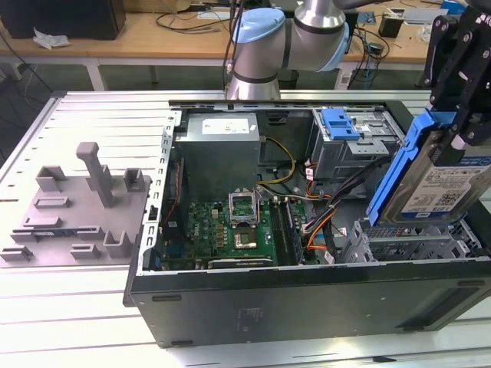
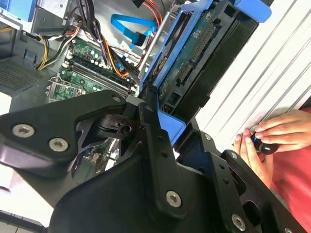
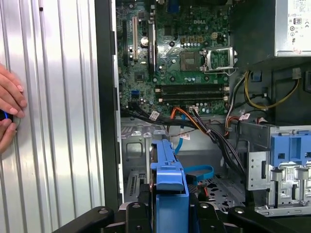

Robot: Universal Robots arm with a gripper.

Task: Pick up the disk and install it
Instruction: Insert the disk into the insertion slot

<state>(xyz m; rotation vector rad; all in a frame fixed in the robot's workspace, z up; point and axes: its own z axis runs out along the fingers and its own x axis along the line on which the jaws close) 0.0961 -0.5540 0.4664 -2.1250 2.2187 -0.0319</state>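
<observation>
Surface (image 1: 92, 115) of slatted metal carries an open computer case (image 1: 307, 303) lying on its side, with its motherboard (image 1: 230, 226) exposed. A grey drive cage (image 1: 418, 241) sits at the case's end on the exterior view's right. The disk (image 1: 441, 180) hangs above that cage, clear of the metal and steeply tilted, its label toward the camera and its blue bracket along the edge. The end effector (image 1: 462, 134) is clamped on the disk's upper part; in the second wrist view its fingers (image 2: 154, 138) press on the bracket. A person's hands hold a small black device at the surface's edge, away from the case. The pick-up looks done, and the install is the step in hand. Seating the disk would, I judge, call for levelling the tilt and lining the bracket up with the cage, clear of the cables (image 1: 322, 222).
</observation>
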